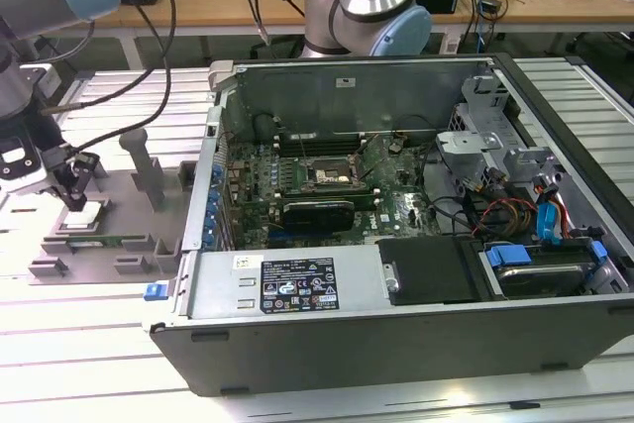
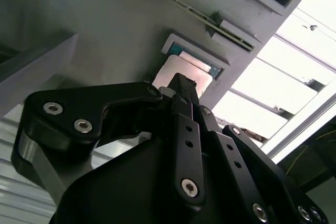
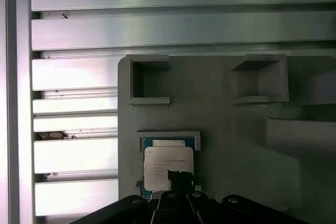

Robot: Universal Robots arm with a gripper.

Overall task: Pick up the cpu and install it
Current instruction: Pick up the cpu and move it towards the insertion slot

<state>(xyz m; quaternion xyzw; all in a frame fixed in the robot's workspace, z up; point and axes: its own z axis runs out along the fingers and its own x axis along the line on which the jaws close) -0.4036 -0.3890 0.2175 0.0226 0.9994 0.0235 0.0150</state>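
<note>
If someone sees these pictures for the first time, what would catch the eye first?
The open computer case stands in the middle of the exterior view, with its green motherboard laid bare. At the exterior view's left, the gripper hangs close over the cpu, a shiny square chip lying in a pocket of a grey fixture plate.

We count one flat, square, silver-grey metal cpu (image 3: 168, 165); one grey plastic fixture plate (image 3: 220, 145) bearing two square walled pockets (image 3: 150, 81); one open grey metal computer case (image 1: 416, 329); one black gripper (image 1: 73, 200).
</note>
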